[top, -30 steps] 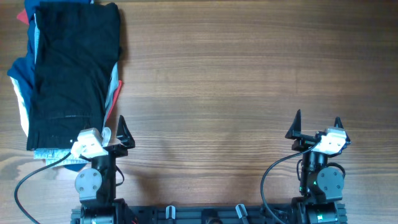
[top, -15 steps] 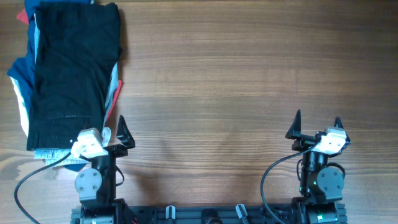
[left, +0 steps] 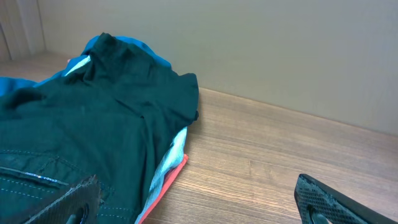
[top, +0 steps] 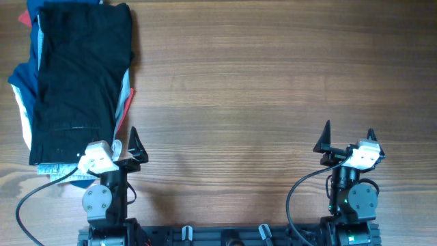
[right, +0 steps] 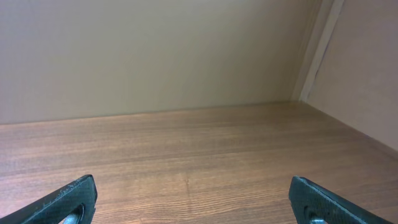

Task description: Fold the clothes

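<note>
The black shorts (top: 78, 75) lie folded flat on top of a pile of clothes at the far left of the table. In the left wrist view the shorts (left: 93, 130) look dark green-black and fill the left half. My left gripper (top: 123, 145) is open and empty at the table's near edge, its left finger (left: 62, 202) over the near end of the pile. My right gripper (top: 347, 137) is open and empty at the near right, over bare wood (right: 193, 180).
Under the black shorts lie navy, red, white and light-blue garments (top: 20, 82), with a light-blue and red edge (left: 171, 171) sticking out on the right side. Light denim (top: 54, 167) shows at the pile's near end. A wall stands behind the table.
</note>
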Motion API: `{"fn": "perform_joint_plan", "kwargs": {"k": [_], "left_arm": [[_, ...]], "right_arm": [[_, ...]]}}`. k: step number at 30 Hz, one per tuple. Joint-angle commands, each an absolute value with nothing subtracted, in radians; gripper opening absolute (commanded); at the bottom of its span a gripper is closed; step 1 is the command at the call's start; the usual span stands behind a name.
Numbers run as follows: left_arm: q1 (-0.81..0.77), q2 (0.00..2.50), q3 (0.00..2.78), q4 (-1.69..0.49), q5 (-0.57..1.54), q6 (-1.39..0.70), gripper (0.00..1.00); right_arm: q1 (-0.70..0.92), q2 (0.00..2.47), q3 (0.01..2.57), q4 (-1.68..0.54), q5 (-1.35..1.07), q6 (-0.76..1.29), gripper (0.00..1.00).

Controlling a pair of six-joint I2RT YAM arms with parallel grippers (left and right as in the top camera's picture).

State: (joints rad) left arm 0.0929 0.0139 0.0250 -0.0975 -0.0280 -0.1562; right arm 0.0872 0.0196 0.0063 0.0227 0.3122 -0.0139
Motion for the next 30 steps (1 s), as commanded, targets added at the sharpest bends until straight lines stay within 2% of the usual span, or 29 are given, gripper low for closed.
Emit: {"fn": "perform_joint_plan", "kwargs": {"k": [1,16,20,23,30], "left_arm": [[0.101,0.007,0.016,-0.093,-0.016,-0.165,1.00],[0.101,0.007,0.016,-0.075,-0.033,-0.166,1.00],[0.100,0.007,0.016,0.008,0.159,-0.196,1.00],[0.100,0.007,0.025,0.043,0.274,-0.196,1.00],[0.101,0.068,0.156,-0.058,0.287,-0.218,1.00]], "right_arm": [[0.084,0.018,0.007,0.029,0.322,-0.026,1.00],[0.084,0.018,0.007,0.031,0.331,-0.031,1.00],[0.084,0.018,0.007,0.147,0.281,0.074,1.00],[0.084,0.018,0.007,0.260,0.177,0.038,1.00],[0.084,0.073,0.084,0.329,0.129,-0.023,1.00]]}}
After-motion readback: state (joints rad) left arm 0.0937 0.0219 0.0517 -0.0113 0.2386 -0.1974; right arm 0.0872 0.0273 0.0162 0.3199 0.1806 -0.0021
